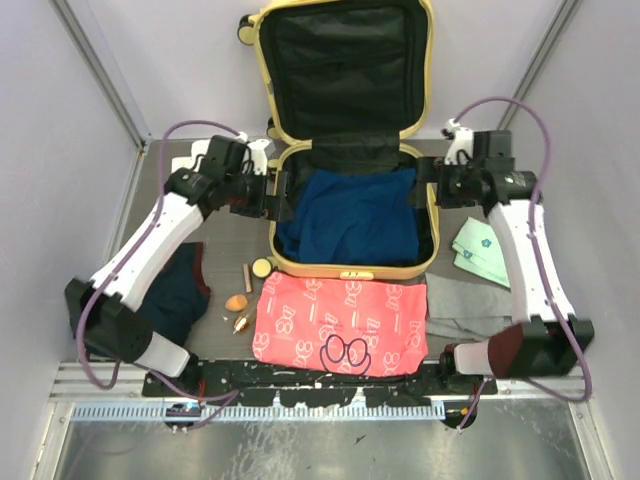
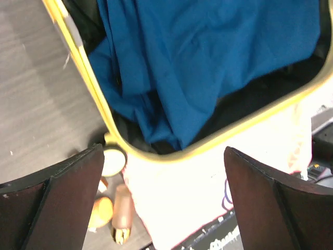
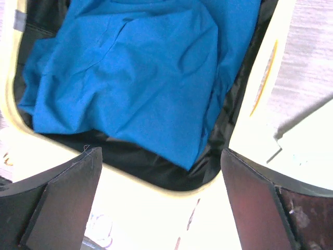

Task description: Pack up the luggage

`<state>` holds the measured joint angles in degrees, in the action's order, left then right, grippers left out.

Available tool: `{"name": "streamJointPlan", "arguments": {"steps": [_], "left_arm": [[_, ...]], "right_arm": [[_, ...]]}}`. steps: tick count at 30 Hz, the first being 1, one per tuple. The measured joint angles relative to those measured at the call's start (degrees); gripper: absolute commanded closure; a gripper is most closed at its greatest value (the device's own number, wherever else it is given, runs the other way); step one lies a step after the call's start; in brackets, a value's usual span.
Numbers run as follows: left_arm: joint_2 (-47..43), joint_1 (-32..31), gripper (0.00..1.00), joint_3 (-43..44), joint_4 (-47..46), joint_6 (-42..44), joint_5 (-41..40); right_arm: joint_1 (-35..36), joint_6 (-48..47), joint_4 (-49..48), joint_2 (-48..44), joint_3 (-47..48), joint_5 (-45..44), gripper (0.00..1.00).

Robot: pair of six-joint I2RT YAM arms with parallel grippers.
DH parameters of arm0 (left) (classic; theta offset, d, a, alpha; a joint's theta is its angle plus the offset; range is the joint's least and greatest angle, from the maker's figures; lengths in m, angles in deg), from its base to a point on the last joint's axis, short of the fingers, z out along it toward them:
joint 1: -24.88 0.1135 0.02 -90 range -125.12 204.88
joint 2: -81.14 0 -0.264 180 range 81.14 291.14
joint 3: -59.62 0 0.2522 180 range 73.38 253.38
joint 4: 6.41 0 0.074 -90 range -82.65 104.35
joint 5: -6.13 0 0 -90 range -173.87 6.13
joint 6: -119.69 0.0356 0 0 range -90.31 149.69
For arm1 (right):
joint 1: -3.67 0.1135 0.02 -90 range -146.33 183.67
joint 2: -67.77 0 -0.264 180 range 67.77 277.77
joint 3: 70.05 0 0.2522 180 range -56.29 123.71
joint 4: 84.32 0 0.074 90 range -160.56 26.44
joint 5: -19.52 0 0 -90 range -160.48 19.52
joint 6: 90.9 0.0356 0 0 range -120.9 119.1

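The luggage (image 1: pixel 320 270), a pale-yellow suitcase, lies open mid-table with its black-lined lid (image 1: pixel 345 65) standing up at the back. A crumpled blue garment (image 1: pixel 350 215) fills its base and also shows as the blue garment (image 2: pixel 208 62) in the left wrist view and the blue garment (image 3: pixel 135 78) in the right wrist view. My left gripper (image 1: pixel 272 198) hovers at the case's left rim, open and holding nothing. My right gripper (image 1: pixel 432 188) hovers at the right rim, open and holding nothing. Both wrist views look down past wide-apart fingers (image 2: pixel 62 198) (image 3: pixel 57 203).
A red printed cloth (image 1: pixel 340 325) lies in front of the case. A dark navy garment (image 1: pixel 180 290) lies under the left arm. A grey garment (image 1: pixel 465 305) and a mint folded cloth (image 1: pixel 482 250) lie at the right. A round tin (image 1: pixel 262 267) and small toiletries (image 1: pixel 238 302) sit at the front left.
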<state>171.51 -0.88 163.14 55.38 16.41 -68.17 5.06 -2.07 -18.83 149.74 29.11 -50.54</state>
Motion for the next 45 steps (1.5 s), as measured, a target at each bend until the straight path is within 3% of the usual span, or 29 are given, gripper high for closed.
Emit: {"name": "streamJointPlan", "arguments": {"steps": [6, 10, 23, 30, 39, 45], "left_arm": [[-19.1, 0.5, 0.02, -17.0, -2.3, -5.7, 1.1], [-27.1, 0.6, 0.02, -25.9, -0.3, -10.3, 1.7], [-29.8, 0.8, 0.02, -42.2, 4.1, -17.0, 5.2], [-28.4, 0.3, 0.02, -48.3, 2.9, -19.8, 6.7], [-27.2, -2.1, 0.02, -54.5, -8.0, -24.2, 8.1], [-26.1, -2.8, 0.02, -55.9, -12.9, -25.3, 7.5]], "right_arm": [[-3.8, 6.0, 1.3, -17.2, -11.6, 3.7, 0.0], [-4.1, 10.0, 3.8, -24.7, -20.0, 6.1, 0.0], [-5.9, 17.8, 12.9, -38.7, -41.4, 8.3, 0.0], [-10.9, 23.4, 13.5, -37.5, -47.3, 4.2, 0.0], [-9.9, 25.1, 9.4, -36.1, -52.5, 5.9, 0.04], [-9.1, 27.1, 4.3, -29.2, -55.7, 6.3, 0.06]]}}
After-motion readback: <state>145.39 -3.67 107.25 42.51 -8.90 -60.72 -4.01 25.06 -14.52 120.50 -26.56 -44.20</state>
